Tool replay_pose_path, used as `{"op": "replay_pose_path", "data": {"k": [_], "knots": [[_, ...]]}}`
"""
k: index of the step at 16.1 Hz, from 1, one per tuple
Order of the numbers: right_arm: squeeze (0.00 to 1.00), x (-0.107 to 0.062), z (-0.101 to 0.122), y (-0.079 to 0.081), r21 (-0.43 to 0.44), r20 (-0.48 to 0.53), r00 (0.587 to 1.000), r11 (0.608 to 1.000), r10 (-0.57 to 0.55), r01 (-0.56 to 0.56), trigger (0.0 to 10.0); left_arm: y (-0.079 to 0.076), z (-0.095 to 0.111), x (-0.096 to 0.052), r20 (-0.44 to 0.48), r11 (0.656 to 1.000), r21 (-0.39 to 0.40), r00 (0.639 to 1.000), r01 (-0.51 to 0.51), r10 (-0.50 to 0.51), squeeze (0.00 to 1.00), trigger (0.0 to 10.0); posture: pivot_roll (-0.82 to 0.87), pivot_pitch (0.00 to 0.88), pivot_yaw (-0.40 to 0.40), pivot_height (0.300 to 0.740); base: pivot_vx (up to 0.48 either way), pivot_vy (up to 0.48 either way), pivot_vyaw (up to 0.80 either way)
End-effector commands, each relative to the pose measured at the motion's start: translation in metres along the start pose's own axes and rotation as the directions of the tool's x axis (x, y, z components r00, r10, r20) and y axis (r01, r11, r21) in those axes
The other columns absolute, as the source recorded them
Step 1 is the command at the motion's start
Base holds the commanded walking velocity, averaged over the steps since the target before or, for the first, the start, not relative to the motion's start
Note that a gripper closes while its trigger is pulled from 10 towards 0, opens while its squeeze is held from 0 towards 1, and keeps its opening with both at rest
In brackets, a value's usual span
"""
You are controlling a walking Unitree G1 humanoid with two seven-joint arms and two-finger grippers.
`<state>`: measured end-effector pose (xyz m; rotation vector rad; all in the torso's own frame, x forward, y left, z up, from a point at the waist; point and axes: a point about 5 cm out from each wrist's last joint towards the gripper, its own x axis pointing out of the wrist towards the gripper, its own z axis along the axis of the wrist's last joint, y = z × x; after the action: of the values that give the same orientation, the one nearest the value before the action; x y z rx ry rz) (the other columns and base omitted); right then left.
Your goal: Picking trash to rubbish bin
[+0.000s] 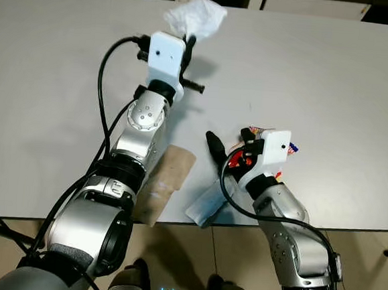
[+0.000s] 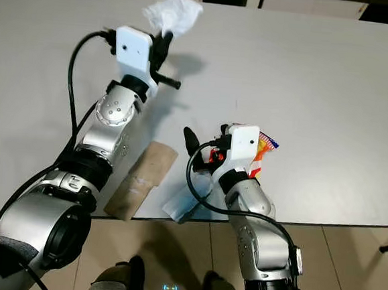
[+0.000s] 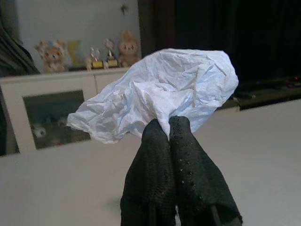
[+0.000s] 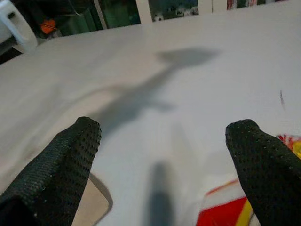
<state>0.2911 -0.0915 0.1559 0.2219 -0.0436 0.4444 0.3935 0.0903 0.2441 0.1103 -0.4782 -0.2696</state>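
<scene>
A humanoid robot is clearing rubbish from a pale worktop (image 1: pixel 359 97), working with both arms. At about eleven o'clock in the head view, the left gripper (image 1: pixel 188 45) is holding a crumpled white tissue (image 1: pixel 196 16) raised above the surface; its two black fingers (image 3: pixel 157 141) are pressing tight together on the tissue's lower edge, with the wad billowing out beyond the tips. Lower down, at about seven o'clock, a brown cardboard tube (image 1: pixel 165 183) is lying across the near edge of the worktop, its long axis running from seven towards one o'clock, partly overhanging. Just beside it, towards five o'clock, a flat grey-blue wrapper (image 1: pixel 206 203) is also jutting over the edge. The right gripper (image 1: pixel 233 148) is hovering just above the worktop with its fingers spread wide and nothing between them; a red and yellow packet (image 4: pixel 225 207) is lying on the worktop just under it, by its right finger, so the right arm looks much the nearer to that piece. No bin is in sight, so the tissue probably has to be carried away from the worktop.
</scene>
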Motion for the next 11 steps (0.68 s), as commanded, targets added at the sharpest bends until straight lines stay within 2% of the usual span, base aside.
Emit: {"op": "replay_pose_path", "data": {"k": [1, 6, 7, 8, 9, 11], "knots": [[0.0, 0.001, 0.002, -0.003, -0.005, 0.018, 1.0, 1.0, -0.006, 0.006, 10.0, 0.0, -0.002, -0.004, 0.008, 1.0, 0.005, 1.0, -0.013, 0.013, 0.0, 10.0, -0.1, 0.11, -0.016, 0.74, 0.0, 0.0, 0.0], [0.0, 0.014, 0.017, -0.01, -0.028, 0.091, 0.996, 0.999, -0.012, 0.015, 10.0, 0.01, -0.021, -0.035, -0.028, 0.996, 0.0, 0.996, -0.086, 0.086, 0.0, 10.0, -0.07, 0.059, -0.018, 0.74, 0.0, 0.0, 0.0], [0.0, 0.018, 0.017, -0.012, -0.035, 0.094, 0.996, 0.999, -0.01, 0.013, 10.0, 0.013, -0.032, -0.05, -0.068, 0.993, 0.008, 0.991, -0.119, 0.119, 0.0, 10.0, -0.06, 0.041, -0.025, 0.74, 0.0, 0.0, 0.0], [0.0, 0.019, 0.017, -0.013, -0.037, 0.095, 0.995, 0.999, -0.009, 0.013, 10.0, 0.014, -0.035, -0.056, -0.082, 0.992, 0.012, 0.988, -0.129, 0.129, 0.0, 10.0, -0.05, 0.034, -0.027, 0.74, 0.0, 0.0, 0.0], [0.0, 0.02, 0.017, -0.014, -0.041, 0.098, 0.995, 0.999, -0.009, 0.013, 10.0, 0.015, -0.042, -0.069, -0.121, 0.988, 0.02, 0.98, -0.154, 0.155, 0.0, 10.0, -0.05, 0.024, -0.035, 0.74, 0.0, 0.0, 0.0], [0.0, 0.021, 0.017, -0.015, -0.042, 0.1, 0.995, 0.999, -0.011, 0.016, 10.0, 0.013, -0.048, -0.08, -0.15, 0.986, 0.018, 0.974, -0.169, 0.169, 0.0, 10.0, -0.04, 0.019, -0.044, 0.74, 0.0, 0.0, 0.0]]}}
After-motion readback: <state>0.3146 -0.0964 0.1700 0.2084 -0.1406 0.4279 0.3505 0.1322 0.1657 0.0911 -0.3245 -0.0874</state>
